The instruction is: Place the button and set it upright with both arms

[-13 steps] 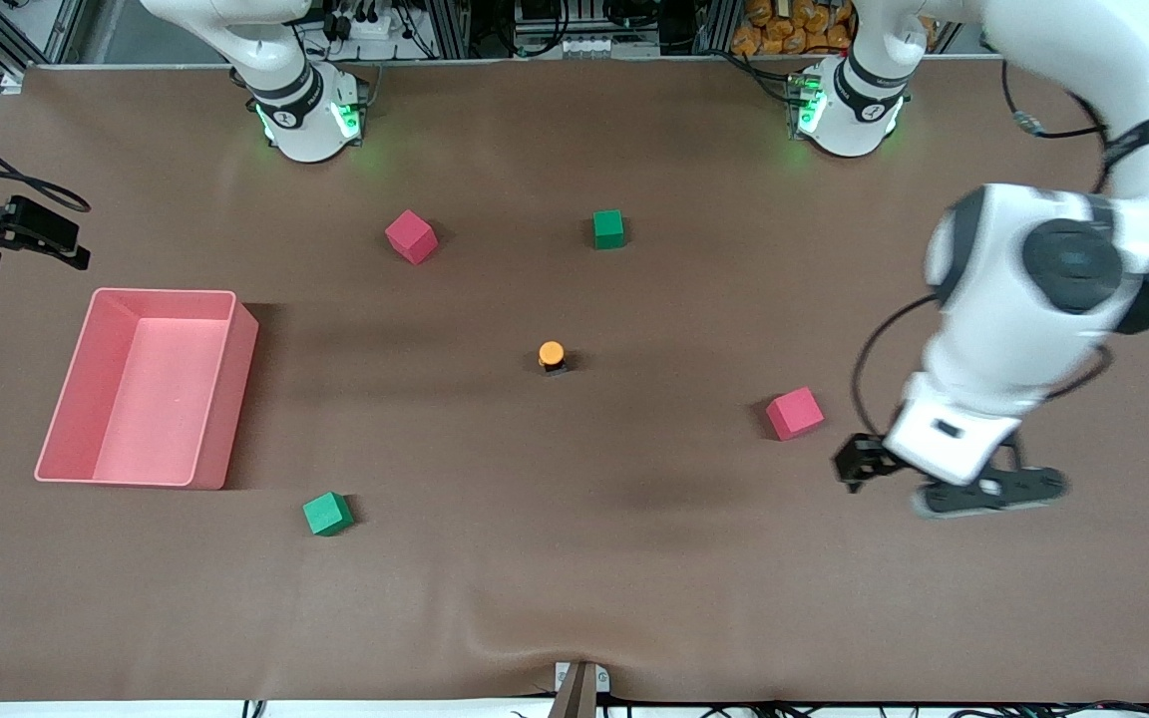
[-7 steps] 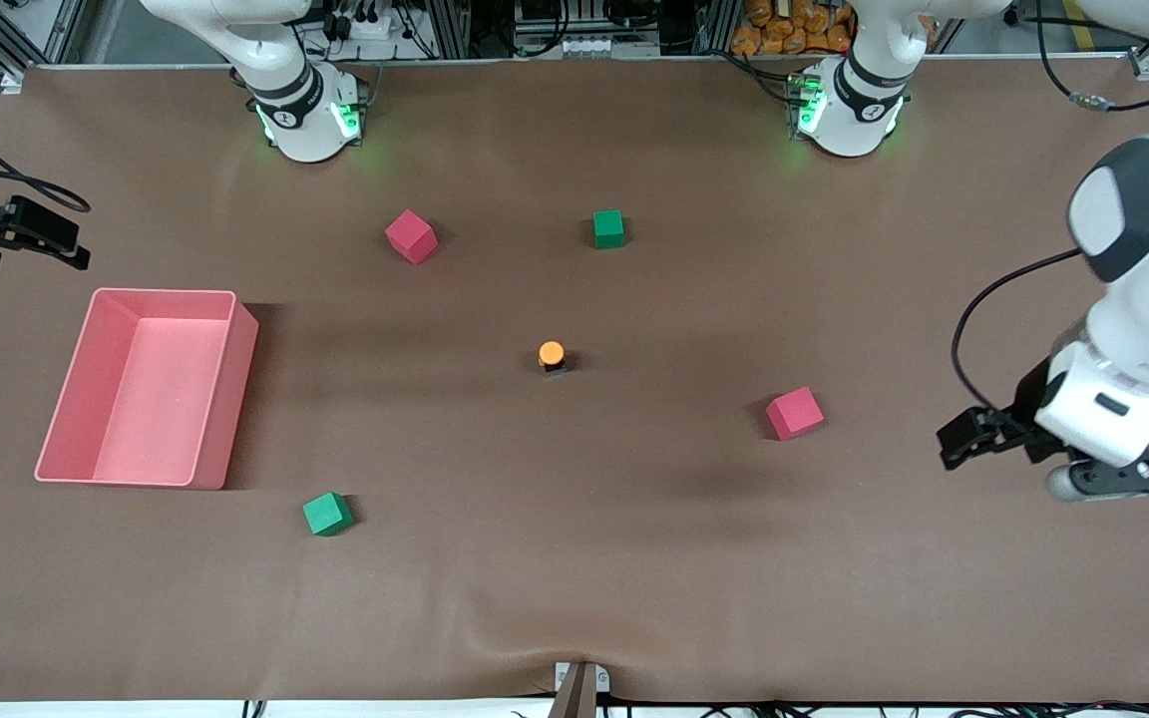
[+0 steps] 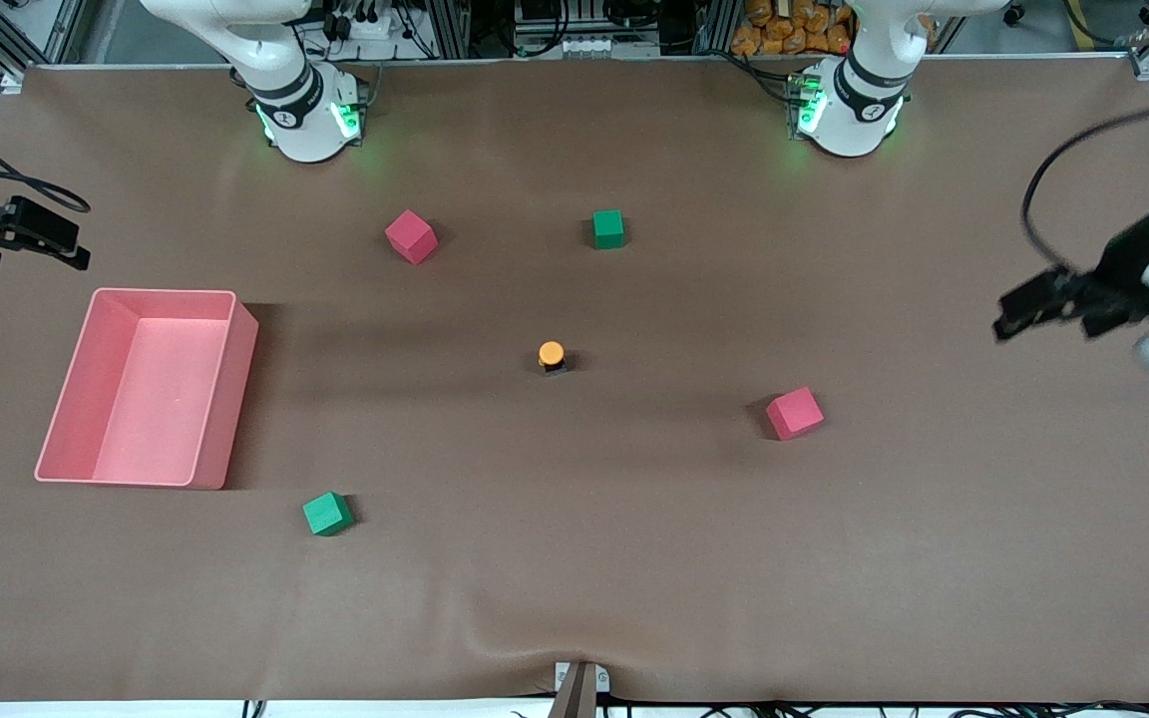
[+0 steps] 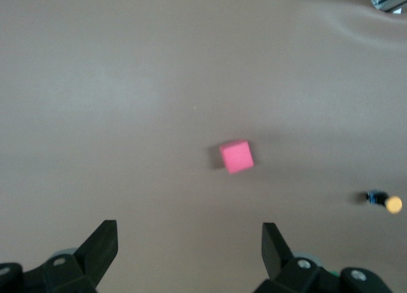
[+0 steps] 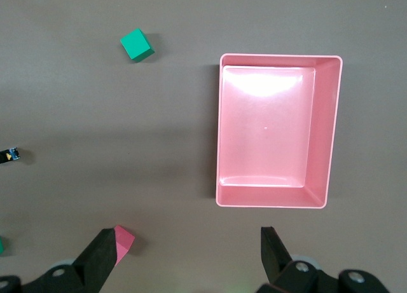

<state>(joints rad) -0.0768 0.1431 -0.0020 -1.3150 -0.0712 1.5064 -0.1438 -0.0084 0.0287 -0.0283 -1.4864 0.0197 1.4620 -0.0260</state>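
The button (image 3: 552, 354) stands on the brown table near its middle, orange cap up on a black body. It also shows small in the left wrist view (image 4: 385, 202) and at the edge of the right wrist view (image 5: 9, 155). My left gripper (image 4: 189, 232) hangs open and empty in the air over the left arm's end of the table, where its hand (image 3: 1148, 299) shows blurred at the front view's edge. The right gripper (image 5: 189, 232) is open and empty, high over the right arm's end and looking down on the pink bin (image 5: 331, 134). Neither gripper touches the button.
The pink bin (image 3: 225, 399) sits at the right arm's end. One red cube (image 3: 411, 236) and one green cube (image 3: 608, 228) lie toward the bases. Another red cube (image 3: 794, 413) and another green cube (image 3: 327, 514) lie nearer the front camera than the button.
The left arm has swung away from the red cube toward its end of the table, leaving most of the front view. The button, the cubes and the right arm have not moved.
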